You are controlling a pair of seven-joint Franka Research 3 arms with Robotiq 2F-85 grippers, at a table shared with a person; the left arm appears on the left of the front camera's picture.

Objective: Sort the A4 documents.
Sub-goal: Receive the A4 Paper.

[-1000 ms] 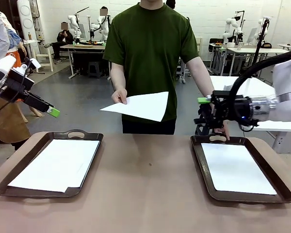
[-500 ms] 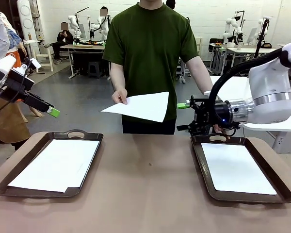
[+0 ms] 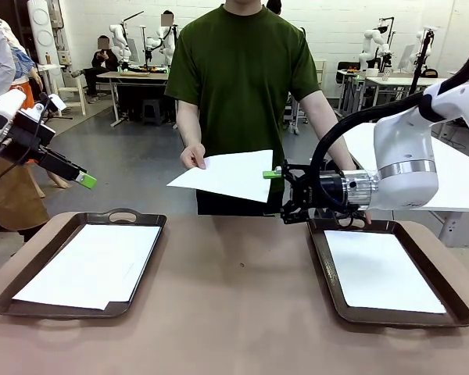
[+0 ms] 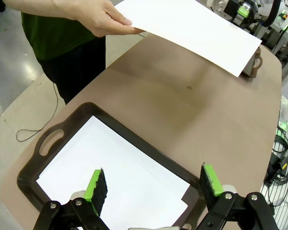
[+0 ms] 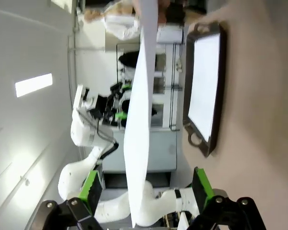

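Brown table [image 3: 234, 312] in a white-walled lab; other benches stood far behind the person. Two dark trays, left tray [image 3: 31, 306] and right tray [image 3: 328, 293], each held white sheets lying flat, long axis running away from the robot. Bare tabletop lay open between the trays. The person's hand [image 3: 193, 155] held a held sheet [image 3: 227, 173] above the table's far edge, long axis across, one corner toward the right tray. Right gripper [image 3: 275, 191] sat at that corner, jaws wide, sheet edge between the pads, unclamped. Left gripper [image 3: 82, 179] hung above the left tray, wide open, empty.
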